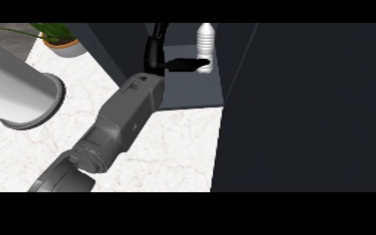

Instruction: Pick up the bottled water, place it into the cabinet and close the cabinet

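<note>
**Bottle may topple as the hand pulls away**

The bottled water (206, 40) stands upright inside the cabinet (192, 90). The left hand (155, 55) is spread with straight fingers and holds nothing. Its thumb touches the bottle's lower part, and a sideways drag could knock it over.

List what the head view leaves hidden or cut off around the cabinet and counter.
1. Bottled water: head view, its lower part is partly covered by the left hand; holding or merely touching is unclear.
2. Cabinet: head view, its right side lies behind the dark panel.
3. Plant: head view, leaves cut off by the top edge.
4. Grey cylinder: head view, cut off by the left edge.
5. Right hand: shows nowhere.
</note>
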Tool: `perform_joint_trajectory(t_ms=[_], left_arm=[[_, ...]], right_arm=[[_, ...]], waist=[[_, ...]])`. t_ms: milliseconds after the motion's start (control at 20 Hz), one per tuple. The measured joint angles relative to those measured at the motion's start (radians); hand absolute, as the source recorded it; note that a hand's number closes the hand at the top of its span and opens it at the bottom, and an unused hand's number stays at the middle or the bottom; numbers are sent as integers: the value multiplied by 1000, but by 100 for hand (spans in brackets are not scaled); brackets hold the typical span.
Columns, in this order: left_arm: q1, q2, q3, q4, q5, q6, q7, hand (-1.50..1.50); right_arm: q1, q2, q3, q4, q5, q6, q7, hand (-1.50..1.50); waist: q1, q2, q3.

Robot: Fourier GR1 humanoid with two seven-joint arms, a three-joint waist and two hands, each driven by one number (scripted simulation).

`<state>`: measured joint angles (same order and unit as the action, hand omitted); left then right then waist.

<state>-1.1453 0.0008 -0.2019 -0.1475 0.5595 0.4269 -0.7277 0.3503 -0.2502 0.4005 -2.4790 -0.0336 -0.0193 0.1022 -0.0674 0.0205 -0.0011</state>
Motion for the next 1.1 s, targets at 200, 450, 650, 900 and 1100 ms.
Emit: perform_joint_trajectory(t_ms=[200, 450, 650, 900, 1100], left_arm=[[-3, -1, -7, -57, 17, -107, 15, -150], [30, -1, -21, -146, 55, -172, 39, -150], [111, -1, -64, -272, 83, -185, 71, -150], [240, 0, -134, -476, 96, -152, 137, 150], [382, 22, -179, -659, 81, -133, 185, 150]], right_arm=[[-16, 6, -8, 4, -2, 4, 14, -150], [-6, 11, -10, 2, -1, 7, 17, -150], [-2, 16, -11, 0, 3, 5, 25, -150], [12, 6, -12, -9, 6, 13, 31, -150], [5, -10, -10, -13, 9, 16, 43, -150]], waist=[[7, -6, 0], [23, -14, 1], [43, -22, 1], [64, -29, 1], [80, -33, 1]])
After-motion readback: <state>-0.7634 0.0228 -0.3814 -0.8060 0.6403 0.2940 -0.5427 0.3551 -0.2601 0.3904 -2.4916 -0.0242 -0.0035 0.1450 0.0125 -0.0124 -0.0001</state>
